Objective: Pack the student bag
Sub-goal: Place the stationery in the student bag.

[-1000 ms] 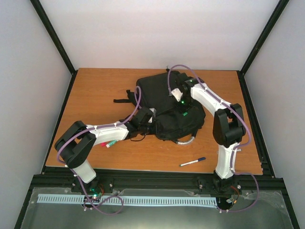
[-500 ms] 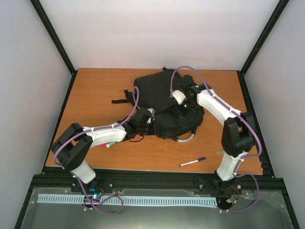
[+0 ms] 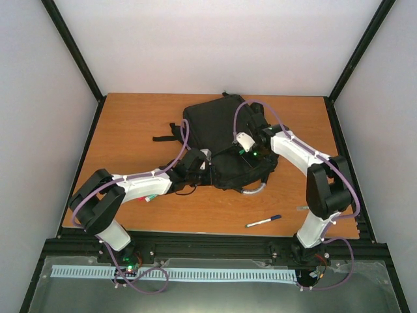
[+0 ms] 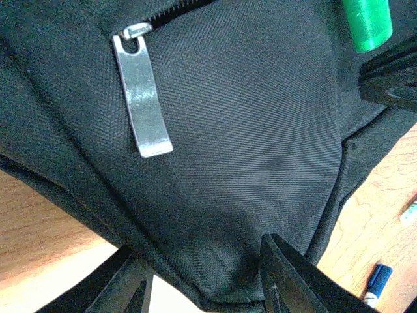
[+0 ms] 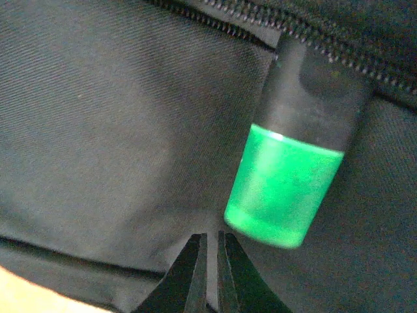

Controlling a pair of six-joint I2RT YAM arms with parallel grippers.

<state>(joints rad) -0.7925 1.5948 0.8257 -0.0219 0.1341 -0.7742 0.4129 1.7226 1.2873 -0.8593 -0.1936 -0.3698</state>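
Bulging between the left jaws lies the student bag (image 4: 247,163).

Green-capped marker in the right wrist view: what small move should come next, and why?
Probably nudge the green-capped marker further into the student bag with the right end effector: its black barrel is tucked under the zipper, the green cap sticks out, and the shut, empty tips sit just beside it.

Robotics lab test cell: white wall panels (image 3: 228,45), black frame posts (image 3: 70,49), wood tabletop (image 3: 130,130), mounting rail (image 3: 215,246).
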